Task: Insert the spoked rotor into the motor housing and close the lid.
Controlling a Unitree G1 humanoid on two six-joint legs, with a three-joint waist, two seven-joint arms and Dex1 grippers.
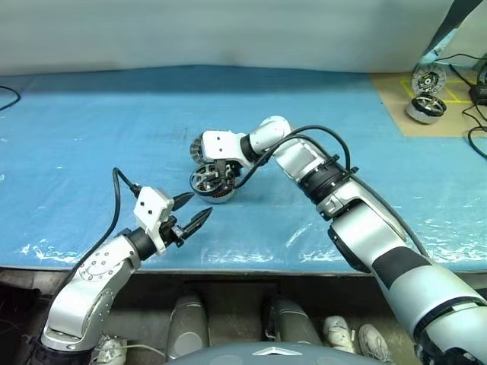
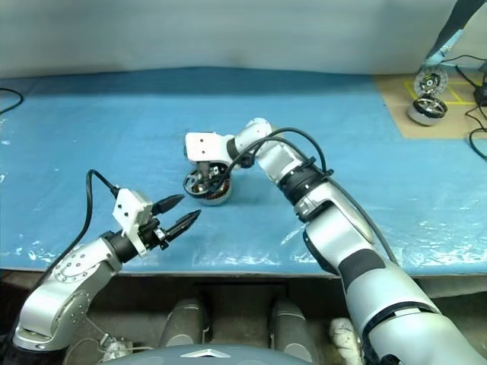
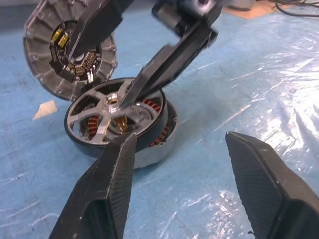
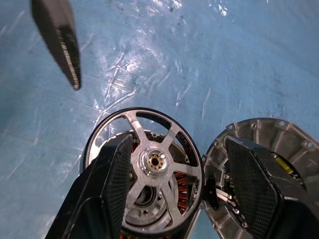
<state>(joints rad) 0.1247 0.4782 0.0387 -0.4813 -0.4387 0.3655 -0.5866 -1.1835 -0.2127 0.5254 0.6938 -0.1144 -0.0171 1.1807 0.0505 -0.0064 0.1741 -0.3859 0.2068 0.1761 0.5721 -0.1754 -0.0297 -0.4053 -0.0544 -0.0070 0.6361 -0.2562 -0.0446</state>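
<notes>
Spoked rotor (image 4: pixel 158 172) sits in the motor housing (image 3: pixel 154 153), centre of the head views, copper windings showing through the spokes. Lid (image 4: pixel 259 164) leans open at the housing's edge, inner face exposed. Right gripper (image 4: pixel 174 164) hangs directly over the rotor, fingers spread, gripping nothing. Left gripper (image 1: pixel 195 211) waits lower left of the head view, near the housing, fingers apart and empty. Rotor looks slightly tilted, maybe not fully seated. Best move: press the hub straight down until level, then swing the lid over gently, keeping the housing from sliding.
</notes>
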